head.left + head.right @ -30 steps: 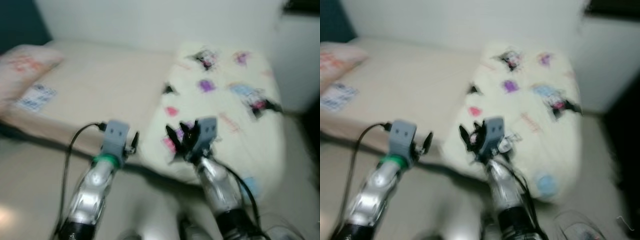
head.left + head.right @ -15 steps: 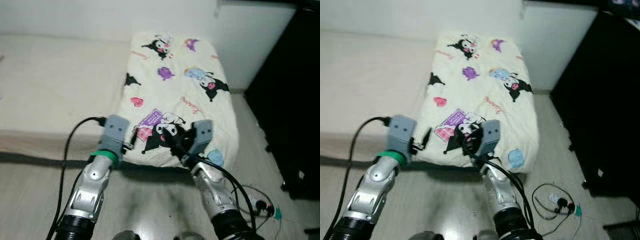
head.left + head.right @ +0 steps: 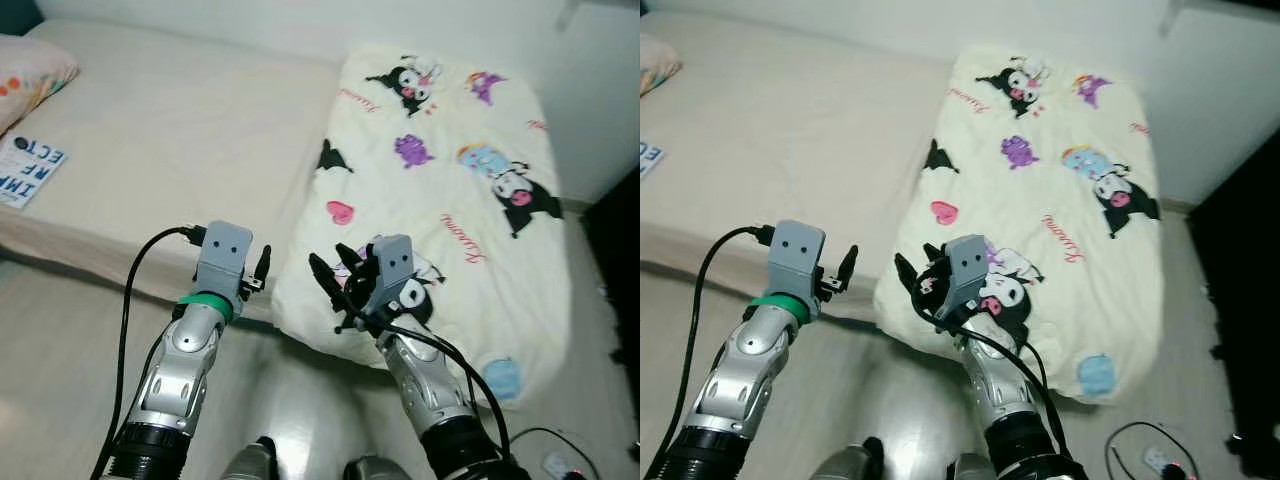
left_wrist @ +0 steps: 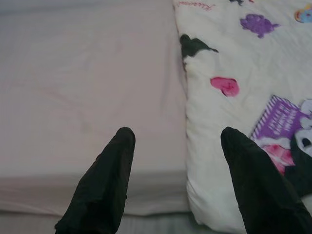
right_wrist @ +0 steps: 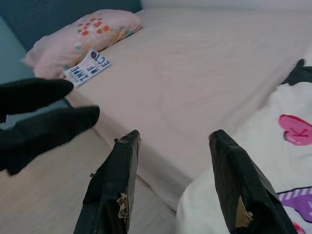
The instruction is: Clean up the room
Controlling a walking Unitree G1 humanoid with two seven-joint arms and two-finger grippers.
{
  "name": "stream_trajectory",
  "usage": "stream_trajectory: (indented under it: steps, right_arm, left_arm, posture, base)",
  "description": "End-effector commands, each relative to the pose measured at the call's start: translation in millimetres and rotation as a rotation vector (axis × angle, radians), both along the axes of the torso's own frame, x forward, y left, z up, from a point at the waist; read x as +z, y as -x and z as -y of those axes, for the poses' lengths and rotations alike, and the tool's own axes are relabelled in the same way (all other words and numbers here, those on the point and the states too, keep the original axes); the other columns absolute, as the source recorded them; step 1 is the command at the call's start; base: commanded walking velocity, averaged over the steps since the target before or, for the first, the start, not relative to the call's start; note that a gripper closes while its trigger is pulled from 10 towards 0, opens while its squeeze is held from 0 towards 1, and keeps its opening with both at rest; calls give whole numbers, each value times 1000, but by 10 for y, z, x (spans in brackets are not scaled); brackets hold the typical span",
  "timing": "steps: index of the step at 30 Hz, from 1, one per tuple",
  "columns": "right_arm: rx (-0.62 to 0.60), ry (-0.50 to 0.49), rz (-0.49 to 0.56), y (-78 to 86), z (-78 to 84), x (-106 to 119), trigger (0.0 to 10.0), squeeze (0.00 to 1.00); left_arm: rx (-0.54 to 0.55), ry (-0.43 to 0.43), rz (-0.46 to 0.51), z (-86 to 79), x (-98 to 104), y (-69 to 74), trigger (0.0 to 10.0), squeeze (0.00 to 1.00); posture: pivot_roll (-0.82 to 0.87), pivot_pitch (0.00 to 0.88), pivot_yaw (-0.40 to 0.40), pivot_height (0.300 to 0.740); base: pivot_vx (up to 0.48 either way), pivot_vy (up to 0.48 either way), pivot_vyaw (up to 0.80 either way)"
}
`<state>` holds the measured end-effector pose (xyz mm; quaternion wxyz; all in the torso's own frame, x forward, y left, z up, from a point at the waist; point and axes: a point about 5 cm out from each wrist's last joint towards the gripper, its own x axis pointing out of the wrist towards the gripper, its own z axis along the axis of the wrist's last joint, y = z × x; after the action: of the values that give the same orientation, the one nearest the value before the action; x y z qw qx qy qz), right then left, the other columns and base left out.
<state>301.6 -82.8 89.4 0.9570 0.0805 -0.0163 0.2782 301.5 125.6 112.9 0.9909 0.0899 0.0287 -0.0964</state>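
- Scene: a bed (image 3: 170, 130) with a bare beige sheet. A folded cartoon-print blanket (image 3: 450, 190) covers its right end and overhangs the near edge.
- A pillow (image 3: 30, 75) and a book (image 3: 28, 172) lie at the far left of the bed, just beside each other.
- Left gripper (image 3: 262, 268): fingers (image 4: 105, 180) spread apart, holding nothing, raised before the near bed edge just left of the blanket's border.
- Right gripper (image 3: 335, 290): fingers (image 5: 114, 190) likewise parted and empty, at the blanket's near corner.
- Step in hand, as a judgement: approach to the bed; no item is gripped.
- Which item is tidied next cannot be settled. Any grasp requires bringing one gripper down onto the chosen item.
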Motion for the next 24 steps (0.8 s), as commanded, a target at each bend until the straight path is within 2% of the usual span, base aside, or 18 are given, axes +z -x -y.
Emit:
stream_trajectory:
  steps: [1,8,13,24]
  right_arm:
    - [34,-3,-21,62,-32,-54,10000,0]
    - [69,2,-31,109,-65,-90,10000,0]
    - [62,-3,-38,113,-58,-102,10000,0]
    - [104,-38,-37,137,-98,-74,10000,0]
  left_arm:
    - [0,7,-51,-1,-95,30,10000,0]
    - [-17,20,-81,18,-138,51,10000,0]
    - [0,55,-127,-37,-214,74,10000,0]
    - [-13,25,-127,-13,-189,60,10000,0]
  posture:
    - [-8,40,33,740]
    - [-8,40,36,740]
    - [-7,40,41,740]
    - [-5,42,44,740]
  base:
    - [0,0,712]
    - [0,0,714]
    - [0,0,705]
    - [0,0,686]
